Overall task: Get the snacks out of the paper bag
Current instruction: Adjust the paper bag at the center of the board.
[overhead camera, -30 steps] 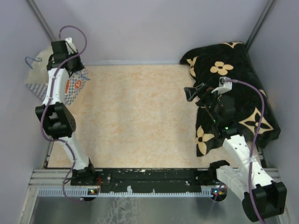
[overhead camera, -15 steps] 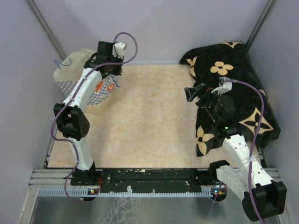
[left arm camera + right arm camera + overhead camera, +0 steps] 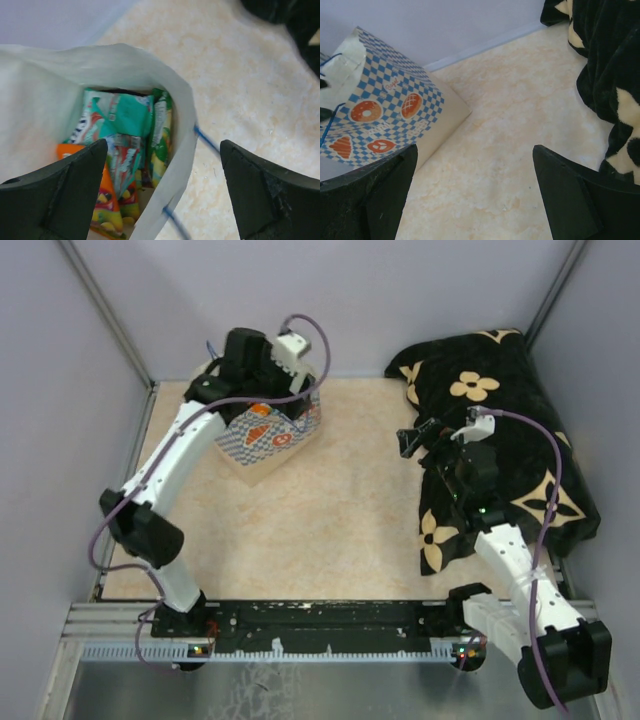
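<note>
The paper bag point(image 3: 272, 440) stands on the table's far left part, tan with a blue-white checkered band and orange motifs. My left gripper point(image 3: 262, 390) hovers over its open mouth, open and holding nothing. In the left wrist view the gripper point(image 3: 162, 195) straddles the bag's rim point(image 3: 182, 160), and the snacks lie inside: teal packets point(image 3: 127, 115), a green one point(image 3: 161, 140) and an orange one point(image 3: 107, 200). A blue cord handle point(image 3: 206, 139) hangs outside. My right gripper point(image 3: 412, 440) is open and empty over the table's right side, looking across at the bag point(image 3: 385, 110).
A black cloth with cream flowers point(image 3: 500, 430) lies heaped along the table's right side, under the right arm and beside the right gripper point(image 3: 615, 75). The beige table point(image 3: 330, 510) is walled by pale panels behind and at both sides.
The left arm swung right, bringing the bag from the far left corner onto the table, then its jaws opened and let go. The right arm stayed put.
</note>
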You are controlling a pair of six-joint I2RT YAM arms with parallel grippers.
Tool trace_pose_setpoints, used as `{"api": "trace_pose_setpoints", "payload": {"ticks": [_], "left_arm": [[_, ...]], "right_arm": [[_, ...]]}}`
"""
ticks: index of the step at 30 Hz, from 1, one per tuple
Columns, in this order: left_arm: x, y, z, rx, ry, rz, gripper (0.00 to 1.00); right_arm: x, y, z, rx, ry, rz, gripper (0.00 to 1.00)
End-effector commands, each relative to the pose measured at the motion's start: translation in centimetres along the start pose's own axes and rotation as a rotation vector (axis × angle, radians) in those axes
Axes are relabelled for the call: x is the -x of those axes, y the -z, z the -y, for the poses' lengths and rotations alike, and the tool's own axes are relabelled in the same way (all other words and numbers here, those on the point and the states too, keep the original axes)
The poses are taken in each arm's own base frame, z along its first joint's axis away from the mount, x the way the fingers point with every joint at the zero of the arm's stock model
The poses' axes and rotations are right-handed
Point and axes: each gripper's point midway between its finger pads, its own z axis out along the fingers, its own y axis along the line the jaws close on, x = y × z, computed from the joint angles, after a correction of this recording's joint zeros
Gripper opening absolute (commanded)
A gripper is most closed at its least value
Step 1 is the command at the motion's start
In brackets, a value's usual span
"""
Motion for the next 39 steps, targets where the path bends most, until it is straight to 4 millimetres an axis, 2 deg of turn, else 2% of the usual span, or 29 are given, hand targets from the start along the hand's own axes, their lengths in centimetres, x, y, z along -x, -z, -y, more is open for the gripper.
{"api": "trace_pose_setpoints", "payload": {"ticks": [1,2,4,7,10,13,16,19,21,25,29,34,38,39], "left_arm": [[7.8,9.9,-3.7,0.146,0.1,0.328,1.0],[8.7,12.9,-5.0,0.202,0.15,0.399,1.0],[8.7,16.8,-7.5,0.307,0.302,0.481,1.0],[4.8,20.1,-10.8,0.494,0.548,0.488,1.0],[-0.4,20.2,-12.5,0.644,0.672,0.389,1.0],[-5.9,19.0,-15.2,0.782,0.752,0.239,1.0],[-9.1,17.6,-16.7,0.823,0.797,0.151,1.0],[-10.0,16.3,-16.9,0.77,0.817,0.158,1.0],[-10.3,15.8,-17.1,0.752,0.826,0.16,1.0],[-10.7,15.0,-17.5,0.732,0.833,0.145,1.0],[-11.1,14.3,-17.9,0.727,0.837,0.134,0.99],[-10.0,14.1,-17.8,0.691,0.837,0.169,0.9],[-9.0,14.1,-17.8,0.671,0.831,0.198,0.83],[-9.0,14.1,-17.9,0.67,0.831,0.198,0.81]], "right_arm": [[2.4,-0.5,-0.8,-0.016,0.031,0.043,0.99],[2.8,-0.8,-1.3,-0.005,0.039,0.042,0.99],[3.9,-1.5,-2.9,0.031,0.074,0.042,0.99],[4.8,-3.4,-6.3,0.062,0.177,0.017,0.99],[4.7,-6.4,-9.6,0.063,0.3,-0.032,0.99],[4.2,-9.8,-12.0,0.115,0.354,-0.115,0.99],[3.4,-13.6,-13.7,0.159,0.444,-0.171,0.99],[0.6,-18.3,-14.9,0.243,0.514,-0.259,0.99],[-1.1,-20.6,-15.3,0.277,0.55,-0.312,0.99],[-2.8,-23.7,-17.2,0.369,0.589,-0.348,0.91],[-3.7,-25.3,-18.6,0.413,0.635,-0.324,0.88],[-4.1,-25.7,-20.2,0.434,0.69,-0.284,0.8],[-3.6,-25.6,-21.5,0.463,0.699,-0.25,0.6],[-3.5,-25.6,-21.6,0.468,0.702,-0.247,0.57]]}}
